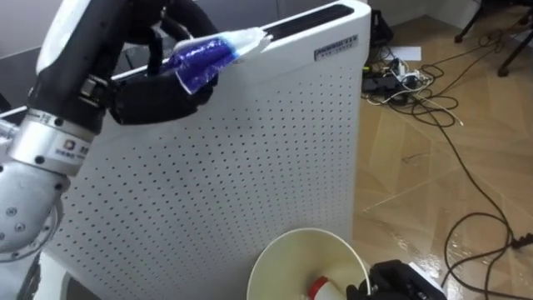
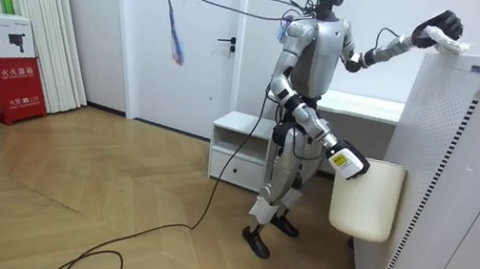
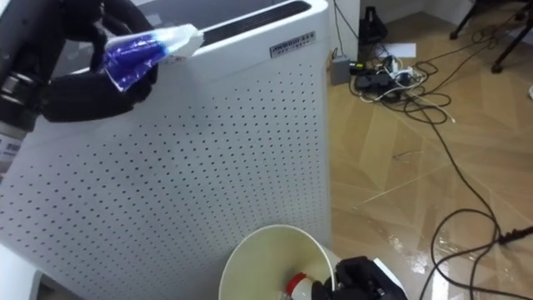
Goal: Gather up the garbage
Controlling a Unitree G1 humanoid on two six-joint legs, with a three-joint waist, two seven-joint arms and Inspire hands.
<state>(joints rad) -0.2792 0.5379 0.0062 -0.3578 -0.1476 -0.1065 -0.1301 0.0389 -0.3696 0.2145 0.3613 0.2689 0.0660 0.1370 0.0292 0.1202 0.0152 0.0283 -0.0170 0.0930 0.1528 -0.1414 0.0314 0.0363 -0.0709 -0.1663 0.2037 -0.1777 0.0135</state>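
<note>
Left hand was up at the top edge of the white perforated air purifier, fingers curled round a blue-and-clear plastic wrapper — pick-up apparently made. Right hand gripped the cream bin, low and near. Next, likely: bring the wrapper down over the bin's mouth — then release.

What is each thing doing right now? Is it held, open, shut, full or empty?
Blue wrapper: crumpled, held up high.
Left hand: raised, fingers curled round it.
White unit: standing upright.
Cream bin: off the floor, mouth open, red-and-white item inside.
Right hand: gripping its rim.
Door: shut.
</note>
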